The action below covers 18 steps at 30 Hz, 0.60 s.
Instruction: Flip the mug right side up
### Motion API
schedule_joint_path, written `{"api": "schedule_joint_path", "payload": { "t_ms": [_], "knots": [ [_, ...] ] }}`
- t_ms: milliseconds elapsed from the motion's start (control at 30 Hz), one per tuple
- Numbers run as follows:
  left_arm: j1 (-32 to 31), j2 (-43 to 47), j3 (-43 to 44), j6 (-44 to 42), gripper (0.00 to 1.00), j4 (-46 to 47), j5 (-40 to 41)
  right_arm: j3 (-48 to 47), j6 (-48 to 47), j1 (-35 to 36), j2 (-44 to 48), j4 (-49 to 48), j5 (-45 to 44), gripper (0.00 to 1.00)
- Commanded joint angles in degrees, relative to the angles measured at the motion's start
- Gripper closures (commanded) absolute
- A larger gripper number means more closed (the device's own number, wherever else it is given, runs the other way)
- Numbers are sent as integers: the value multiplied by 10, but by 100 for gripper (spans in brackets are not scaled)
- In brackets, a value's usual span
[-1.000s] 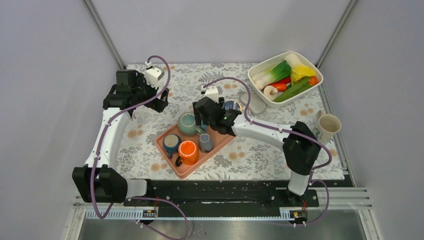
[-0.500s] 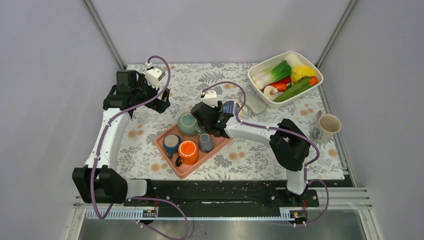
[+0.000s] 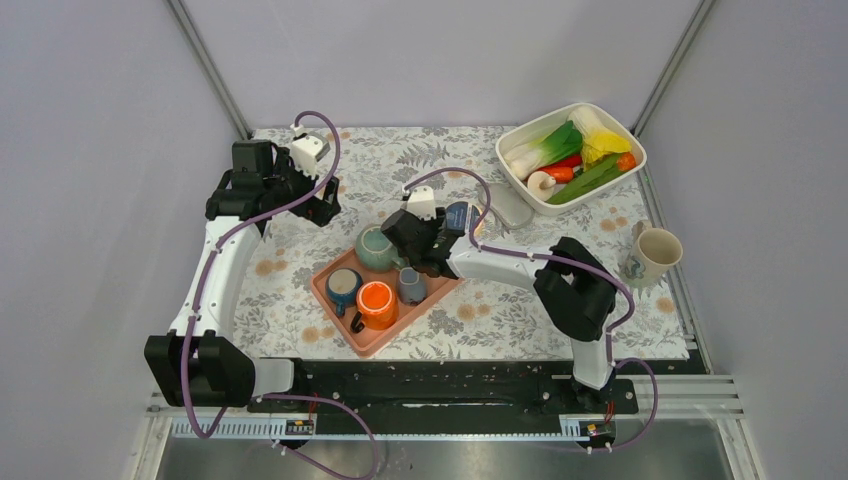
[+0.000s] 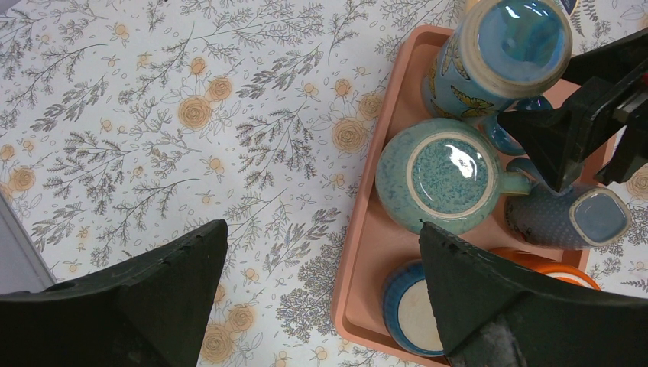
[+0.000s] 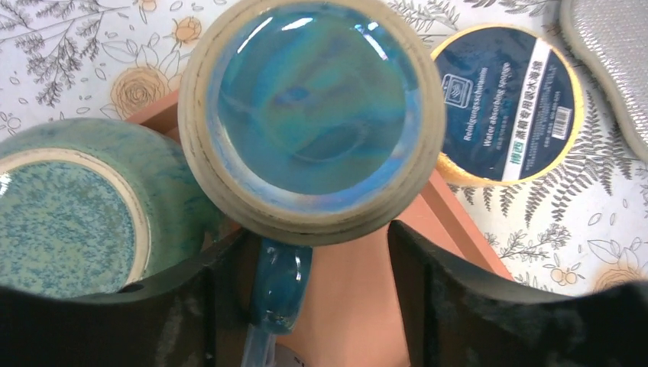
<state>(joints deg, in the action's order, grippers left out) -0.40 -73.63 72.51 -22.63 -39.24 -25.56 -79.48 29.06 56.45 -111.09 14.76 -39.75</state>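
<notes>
Inverted blue glazed ceramic mug at the far corner of the salmon plastic tray: likely rigid, slick, breakable. Right gripper, open, straddles its handle, probably the surest hold; left gripper open.

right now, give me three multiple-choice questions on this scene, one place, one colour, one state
1. Where on the table is the vegetable bin? A far right corner B near left corner C centre
2. What colour is the lone mug off the tray? A orange B cream C green
3. How does the blue mug at the right claw sit? A upright B on its side C upside down

A: the top view shows it far right. B: its body is cream. C: its glazed base faces up.
</notes>
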Motion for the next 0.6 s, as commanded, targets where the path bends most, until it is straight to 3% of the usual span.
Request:
{"api": "schedule_joint_path", "payload": {
  "t_ms": [0,133,267,400,567],
  "knots": [
    [4,17,-2,6,1,28,-23,-20,7,-6,-13,-2,6,42],
    [3,19,-5,4,1,28,-25,-9,15,-12,1,-12,11,76],
    [3,16,-5,8,1,27,-32,16,20,-19,39,-34,16,100],
    [3,6,6,23,2,28,-53,50,19,-40,110,-83,39,100],
    [4,-14,29,97,6,53,-108,140,49,-80,224,-251,109,100]
  ]
}}
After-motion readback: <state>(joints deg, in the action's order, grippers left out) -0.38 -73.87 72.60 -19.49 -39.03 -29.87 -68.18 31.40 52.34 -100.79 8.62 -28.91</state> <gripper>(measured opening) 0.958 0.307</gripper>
